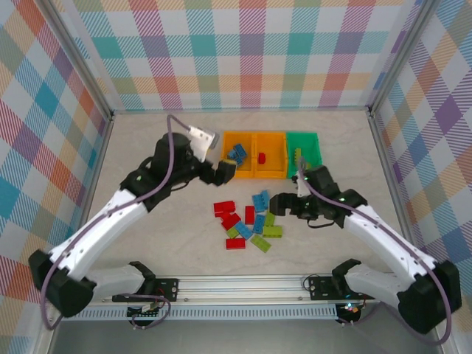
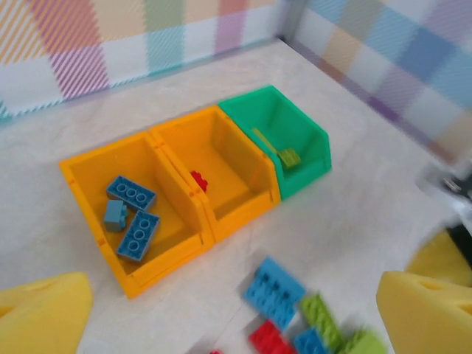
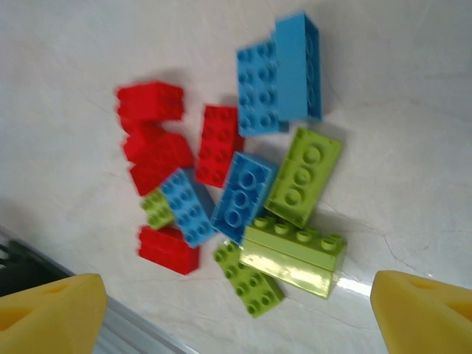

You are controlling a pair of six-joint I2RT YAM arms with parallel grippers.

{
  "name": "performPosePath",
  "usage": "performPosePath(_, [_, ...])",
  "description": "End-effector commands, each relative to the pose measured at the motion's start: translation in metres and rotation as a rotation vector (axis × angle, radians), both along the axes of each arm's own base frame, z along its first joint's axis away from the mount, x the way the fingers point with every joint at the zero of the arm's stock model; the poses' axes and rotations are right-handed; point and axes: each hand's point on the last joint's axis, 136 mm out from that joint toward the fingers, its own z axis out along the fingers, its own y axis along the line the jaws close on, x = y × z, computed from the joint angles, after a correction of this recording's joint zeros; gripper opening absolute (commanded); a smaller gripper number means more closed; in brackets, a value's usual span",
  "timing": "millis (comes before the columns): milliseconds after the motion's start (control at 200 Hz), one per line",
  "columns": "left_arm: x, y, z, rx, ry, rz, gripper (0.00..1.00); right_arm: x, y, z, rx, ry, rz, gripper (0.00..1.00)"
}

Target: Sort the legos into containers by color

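Three joined containers stand at the back. The left orange bin (image 1: 237, 133) (image 2: 158, 258) holds three blue legos (image 2: 131, 214). One red lego (image 2: 199, 180) lies in the middle orange bin (image 1: 270, 133) (image 2: 243, 214), and two lime ones (image 2: 287, 156) in the green bin (image 1: 302, 133) (image 2: 306, 173). Loose red, blue and lime legos (image 1: 247, 225) lie in a pile mid-table. My left gripper (image 1: 221, 171) (image 2: 236, 317) hovers open at the left bin's near edge, with nothing between its pads. My right gripper (image 1: 284, 205) (image 3: 236, 313) is open above the pile's right side, over a long lime brick (image 3: 295, 251).
A metal rail (image 1: 243, 284) runs along the near table edge, below the pile. Checked walls enclose the table on three sides. Bare tabletop lies left of the bins and right of the pile.
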Motion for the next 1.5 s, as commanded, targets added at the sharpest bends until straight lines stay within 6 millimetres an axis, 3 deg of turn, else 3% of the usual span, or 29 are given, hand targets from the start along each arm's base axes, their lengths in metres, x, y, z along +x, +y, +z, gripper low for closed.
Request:
performPosePath(0, [-0.056,-0.011,-0.025,0.148,-0.171,-0.372,1.00,-0.002,-0.014,-0.024,-0.216,0.037,-0.041,0.93])
performPosePath(60, [-0.084,-0.010,-0.040,0.197,-0.232,-0.519,1.00,-0.005,-0.016,-0.034,-0.290,0.068,-0.055,0.97])
performPosePath(130, [-0.101,-0.006,-0.062,0.277,-0.296,-0.626,1.00,-0.005,-0.011,-0.045,-0.320,0.096,-0.095,1.00])
performPosePath(295, [-0.099,0.000,-0.111,0.382,-0.355,-0.665,1.00,-0.006,0.018,-0.064,-0.285,0.148,-0.126,1.00])
performPosePath(420, [-0.109,-0.004,-0.112,0.357,-0.327,-0.721,1.00,-0.011,0.025,-0.080,-0.315,0.190,-0.125,0.94])
performPosePath(545, [-0.108,-0.001,-0.114,0.373,-0.339,-0.713,1.00,-0.018,0.029,-0.091,-0.343,0.223,-0.108,0.90])
performPosePath(630, [-0.108,-0.001,-0.114,0.374,-0.346,-0.711,1.00,-0.021,0.026,-0.098,-0.362,0.234,-0.112,0.82])
performPosePath(775, [-0.108,-0.001,-0.114,0.372,-0.356,-0.709,1.00,-0.023,0.020,-0.104,-0.379,0.233,-0.122,0.67])
performPosePath(885, [-0.107,-0.001,-0.114,0.371,-0.357,-0.707,1.00,-0.024,0.017,-0.103,-0.382,0.226,-0.124,0.62])
performPosePath(1075, [-0.108,-0.003,-0.112,0.359,-0.366,-0.715,1.00,-0.019,0.011,-0.087,-0.371,0.162,-0.149,0.57])
performPosePath(1255, [-0.110,-0.004,-0.110,0.346,-0.373,-0.722,1.00,-0.002,-0.004,-0.049,-0.343,0.010,-0.203,0.58])
performPosePath(1395, [-0.109,-0.006,-0.108,0.334,-0.388,-0.725,1.00,0.036,-0.024,-0.004,-0.297,-0.144,-0.278,0.57])
performPosePath(1495, [-0.109,-0.007,-0.108,0.332,-0.388,-0.726,1.00,0.074,-0.049,0.022,-0.279,-0.225,-0.348,0.58])
